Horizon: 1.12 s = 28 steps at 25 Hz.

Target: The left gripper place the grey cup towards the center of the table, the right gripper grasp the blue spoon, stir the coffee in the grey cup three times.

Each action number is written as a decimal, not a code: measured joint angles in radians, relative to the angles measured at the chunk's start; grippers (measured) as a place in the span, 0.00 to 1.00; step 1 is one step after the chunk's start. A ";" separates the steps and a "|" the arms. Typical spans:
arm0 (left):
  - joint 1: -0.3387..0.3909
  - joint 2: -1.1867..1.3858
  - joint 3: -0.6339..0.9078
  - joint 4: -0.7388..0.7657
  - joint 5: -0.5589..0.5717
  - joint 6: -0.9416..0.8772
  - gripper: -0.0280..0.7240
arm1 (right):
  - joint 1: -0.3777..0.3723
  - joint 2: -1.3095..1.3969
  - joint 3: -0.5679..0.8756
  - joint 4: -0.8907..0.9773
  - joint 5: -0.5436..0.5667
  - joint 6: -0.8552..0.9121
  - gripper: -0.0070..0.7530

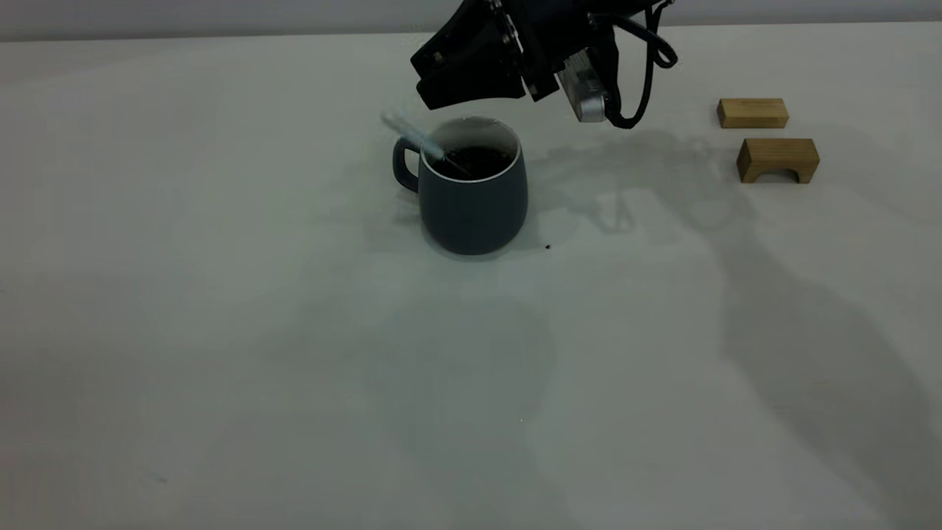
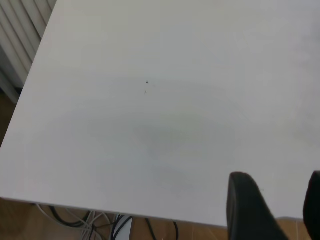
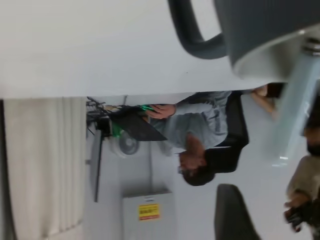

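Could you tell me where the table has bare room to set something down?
The table is bare in front of and left of the grey cup. Busier: the cup under the right gripper, and two wooden blocks at far right.

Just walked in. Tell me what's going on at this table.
A grey cup of dark coffee stands near the middle of the table, with the blue spoon leaning in it, handle out over the rim on the mug handle's side. The right gripper hangs just behind and above the cup, not gripping the spoon. The left gripper is off over a bare table edge, open and empty. Two wooden blocks sit to the right.
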<state>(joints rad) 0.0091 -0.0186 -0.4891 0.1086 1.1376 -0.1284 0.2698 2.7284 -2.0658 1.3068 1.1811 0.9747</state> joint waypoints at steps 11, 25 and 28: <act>0.000 0.000 0.000 0.000 0.000 0.000 0.50 | 0.000 -0.089 -0.166 -0.249 0.004 -0.903 0.84; 0.000 0.000 0.000 0.000 0.000 0.000 0.50 | -0.001 -0.446 -0.358 -0.679 0.054 -1.253 0.45; 0.000 0.000 0.000 0.000 0.000 0.000 0.50 | -0.004 -0.527 -0.358 -0.737 0.056 -1.249 0.38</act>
<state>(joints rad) 0.0091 -0.0186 -0.4891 0.1086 1.1376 -0.1284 0.2654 2.2015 -2.4236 0.5697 1.2375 -0.2747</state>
